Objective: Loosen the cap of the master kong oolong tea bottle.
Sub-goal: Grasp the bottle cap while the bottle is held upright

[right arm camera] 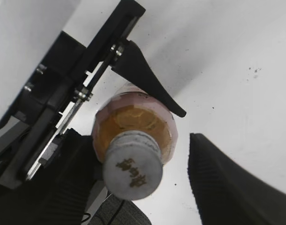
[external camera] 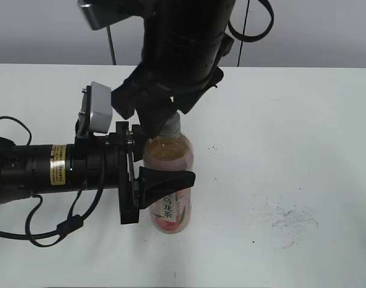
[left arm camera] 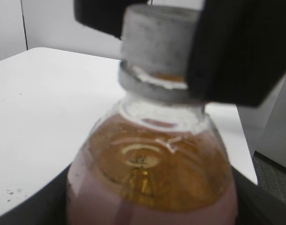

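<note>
The slim clear plastic bottle of amber tea (external camera: 169,180) stands upright on the white table (external camera: 303,150), clamped mid-body by the left gripper (external camera: 152,186), its grey ribbed cap (right arm camera: 132,165) directly beneath the right gripper (right arm camera: 147,180), whose jaws straddle it with a gap on one side.

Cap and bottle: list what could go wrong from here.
1. In the right wrist view, one finger of the right end effector stands clear of the cap; a lopsided close may slip off it or push the neck sideways.
2. The left end effector clamps the bottle around its soft body; twisting may squeeze it and spill tea once the seal breaks.
3. If that hold is weak, the bottle may turn with the cap.
</note>
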